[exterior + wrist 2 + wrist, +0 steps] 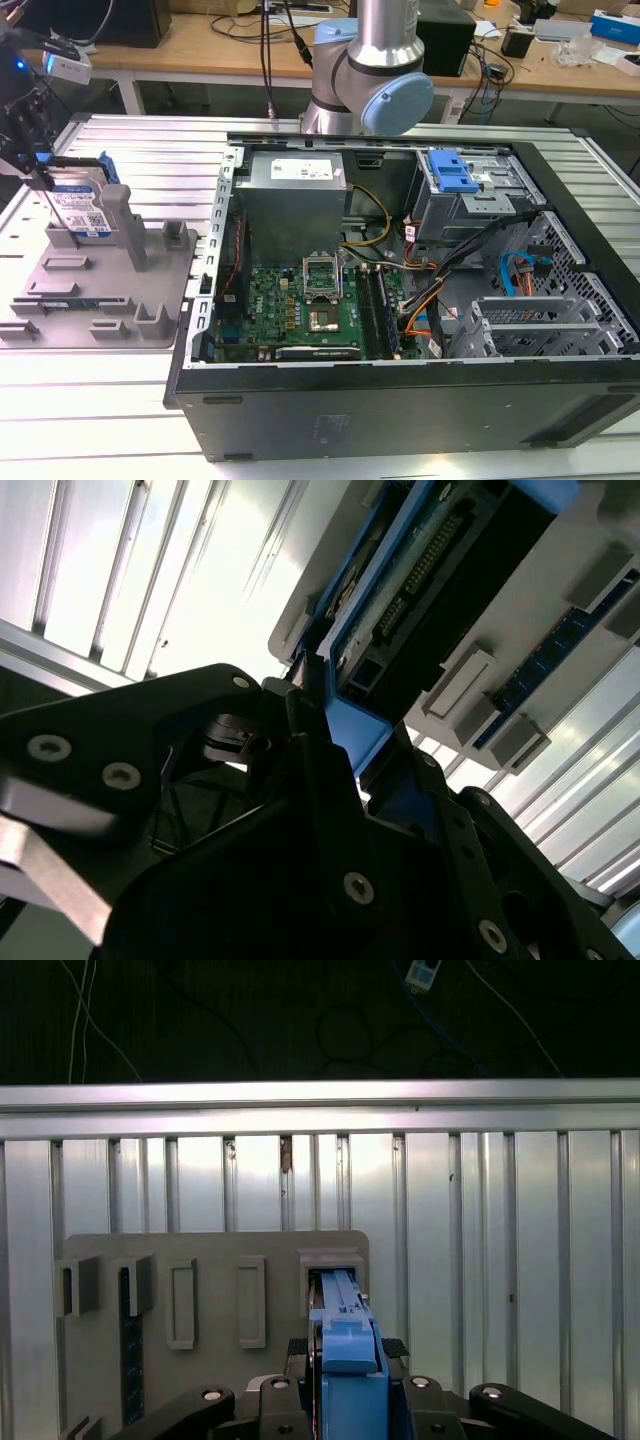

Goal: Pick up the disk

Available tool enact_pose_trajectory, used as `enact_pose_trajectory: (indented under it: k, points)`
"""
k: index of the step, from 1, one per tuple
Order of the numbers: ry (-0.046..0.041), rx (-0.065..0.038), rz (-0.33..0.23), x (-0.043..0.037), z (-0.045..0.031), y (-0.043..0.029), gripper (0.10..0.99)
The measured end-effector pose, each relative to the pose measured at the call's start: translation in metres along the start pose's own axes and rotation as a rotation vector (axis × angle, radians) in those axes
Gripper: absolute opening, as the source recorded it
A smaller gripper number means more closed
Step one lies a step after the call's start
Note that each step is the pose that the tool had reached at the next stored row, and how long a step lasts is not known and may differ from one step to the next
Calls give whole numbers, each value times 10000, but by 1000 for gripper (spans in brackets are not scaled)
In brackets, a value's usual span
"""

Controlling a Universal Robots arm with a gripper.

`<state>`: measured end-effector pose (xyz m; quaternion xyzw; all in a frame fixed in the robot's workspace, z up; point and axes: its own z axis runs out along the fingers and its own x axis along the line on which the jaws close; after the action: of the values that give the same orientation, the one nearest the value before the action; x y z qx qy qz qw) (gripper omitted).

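A robot arm works at a ribbed metal table (120, 410) that carries an open computer case (400, 300) and, toward the exterior view's left, a grey plastic fixture (100, 290) with upright posts and slots.

The disk (78, 205), a flat silver-grey drive with a white-and-blue label and blue side rails, stands on edge at the far end of the fixture, upright between the posts. The black pincer (30, 165) comes down onto it from above, at the exterior view's far left, with its fingers reaching over the top edge of the drive.

In the first wrist view, the disk (345, 1345) shows edge-on as a narrow blue rail running away from the camera, and the pincer (347, 1360) has a dark finger pad pressed against each side of it. The jaws stand narrow, closed onto the drive. The far end of the disk sits in a raised grey bracket of the fixture (200, 1260), so the drive looks seated there, though the lower edge is hidden.

In the second wrist view, the disk (440, 570) appears from close by with its connector end and blue rail, and the black pincer (335, 740) meets the blue rail directly.

Inside the case lie a green circuit board (300, 305), a grey power supply (295, 180) and a blue-topped drive cage (455, 175), all well apart from the pincer.
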<state>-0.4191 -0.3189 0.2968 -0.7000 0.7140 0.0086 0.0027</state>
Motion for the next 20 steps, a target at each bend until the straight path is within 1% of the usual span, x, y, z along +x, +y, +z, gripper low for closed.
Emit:
enact_pose_trajectory:
  k: [3, 5, 9, 13, 15, 17, 19, 20]
  points:
    - [-5, -2, 0, -1, -30, 0, 369]
    - [-9, -3, 0, -2, -88, 0, 369]
    - [-8, -6, 0, -2, -170, 1, 369]
    - [-8, -14, 0, -4, -277, 2, 369]
    - [-8, -26, 0, -6, -381, 3, 369]
    - [-8, -46, 1, -8, -525, 4, 369]
    - [-7, -62, 1, -9, -624, 5, 369]
    - [-8, -74, 1, -11, -697, 5, 369]
